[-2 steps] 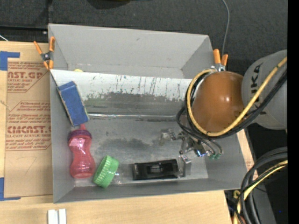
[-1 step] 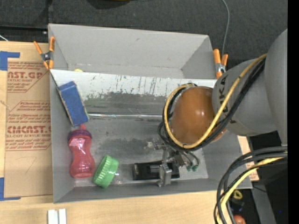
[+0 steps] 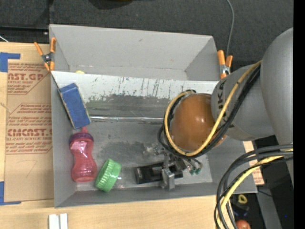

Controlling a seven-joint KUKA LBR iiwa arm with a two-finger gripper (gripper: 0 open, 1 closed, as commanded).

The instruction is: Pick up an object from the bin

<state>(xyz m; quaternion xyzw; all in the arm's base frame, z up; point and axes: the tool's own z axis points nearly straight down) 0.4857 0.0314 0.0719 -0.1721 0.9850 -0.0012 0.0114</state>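
Observation:
My gripper [image 3: 170, 174] hangs low over the bin's front right, just under the arm's wrist. Right against its left side a small black blocky object [image 3: 145, 173] lies on the bin floor. Whether the gripper holds that object is hidden. A green round screw cap [image 3: 108, 175] lies further left near the front wall. Beside the cap a pink plastic bottle [image 3: 82, 158] with a darker pink top lies on its side.
A blue rectangular block [image 3: 74, 105] leans at the bin's left wall, far from the gripper. The arm with its orange dome and cables covers the bin's right side.

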